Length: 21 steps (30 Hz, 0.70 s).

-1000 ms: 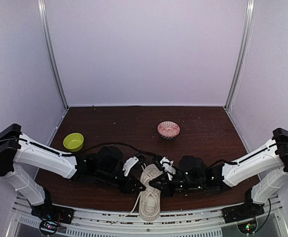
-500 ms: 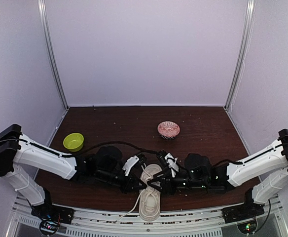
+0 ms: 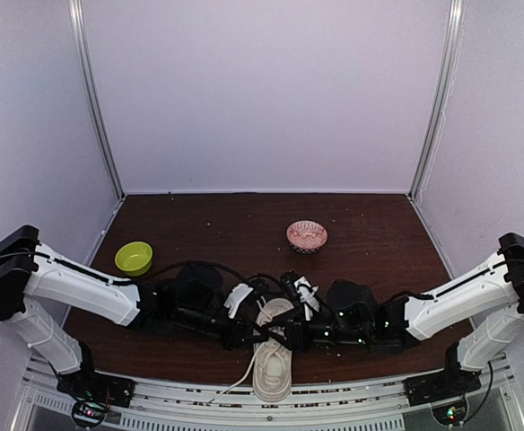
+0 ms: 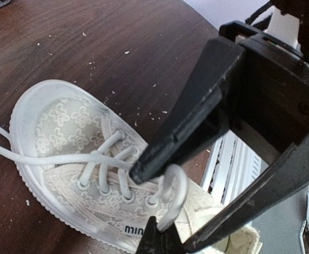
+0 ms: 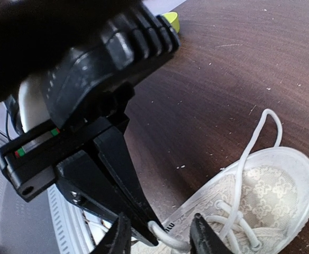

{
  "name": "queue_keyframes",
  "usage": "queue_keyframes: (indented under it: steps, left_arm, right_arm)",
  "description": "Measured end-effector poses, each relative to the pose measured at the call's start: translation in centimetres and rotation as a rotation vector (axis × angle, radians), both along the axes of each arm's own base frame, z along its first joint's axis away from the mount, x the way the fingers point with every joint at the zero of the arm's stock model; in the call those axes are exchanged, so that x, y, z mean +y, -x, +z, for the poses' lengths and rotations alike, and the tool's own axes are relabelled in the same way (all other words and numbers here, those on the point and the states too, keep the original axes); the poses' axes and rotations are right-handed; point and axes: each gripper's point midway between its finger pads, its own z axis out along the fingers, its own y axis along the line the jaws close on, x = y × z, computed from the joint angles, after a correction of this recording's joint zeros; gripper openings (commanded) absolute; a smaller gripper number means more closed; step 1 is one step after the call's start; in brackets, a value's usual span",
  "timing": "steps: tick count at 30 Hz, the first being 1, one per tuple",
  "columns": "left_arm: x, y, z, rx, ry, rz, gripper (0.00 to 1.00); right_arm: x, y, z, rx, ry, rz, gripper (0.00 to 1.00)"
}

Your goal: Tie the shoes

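Observation:
The cream sneaker (image 3: 273, 368) lies at the table's near edge, toe pointing away, between both arms. In the left wrist view my left gripper (image 4: 154, 235) is shut on the end of a white lace loop (image 4: 178, 185) that rises from the shoe's (image 4: 64, 127) top eyelets. My right gripper (image 5: 160, 238) is open, and its black fingers (image 4: 197, 121) straddle that loop. In the right wrist view the left gripper's shut fingers (image 5: 128, 180) pinch the lace (image 5: 170, 241) between my right fingertips. From above, both grippers (image 3: 255, 334) (image 3: 285, 339) meet over the shoe's tongue.
A green bowl (image 3: 134, 258) stands at the left and a pink patterned bowl (image 3: 307, 236) sits behind the shoe. A loose lace (image 3: 237, 384) trails over the table's front edge onto the white rail (image 4: 223, 159). Another lace strand (image 5: 260, 132) loops past the toe.
The left gripper has closed on the lace loop. The right gripper has opened, drawn back to the right, then come in again around the loop.

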Motion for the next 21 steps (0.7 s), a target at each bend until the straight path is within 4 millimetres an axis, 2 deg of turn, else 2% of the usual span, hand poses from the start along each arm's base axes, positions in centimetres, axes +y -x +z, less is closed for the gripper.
queue_keyframes:
  steps: [6, 7, 8, 11, 13, 16, 21]
  left_arm:
    - [0.1, 0.0, -0.4, 0.004, -0.013, 0.002, 0.00]
    - [0.1, 0.0, -0.4, 0.003, -0.011, 0.001, 0.00]
    - [0.1, 0.0, -0.3, 0.002, -0.010, 0.001, 0.05]
    - [0.1, -0.1, -0.3, -0.008, -0.011, 0.002, 0.36]
    - [0.3, -0.5, -0.1, -0.024, -0.014, 0.023, 0.49]
    - [0.9, -1.2, 1.1, -0.059, 0.003, 0.059, 0.56]
    - [2.5, -3.5, 3.1, -0.114, 0.016, 0.134, 0.58]
  right_arm:
    - [0.4, -0.1, -0.2, 0.021, -0.002, -0.025, 0.00]
    - [0.4, -0.1, -0.3, 0.024, -0.002, -0.031, 0.00]
    - [0.4, -0.1, -0.3, 0.026, -0.001, -0.036, 0.00]
    - [0.3, -0.3, -0.3, 0.032, -0.005, -0.053, 0.00]
    - [0.1, -0.4, -0.5, 0.030, -0.003, -0.061, 0.00]
    - [-0.3, -0.4, -0.8, 0.030, 0.004, -0.068, 0.00]
    - [-0.7, -0.3, -0.7, 0.028, 0.003, -0.069, 0.00]
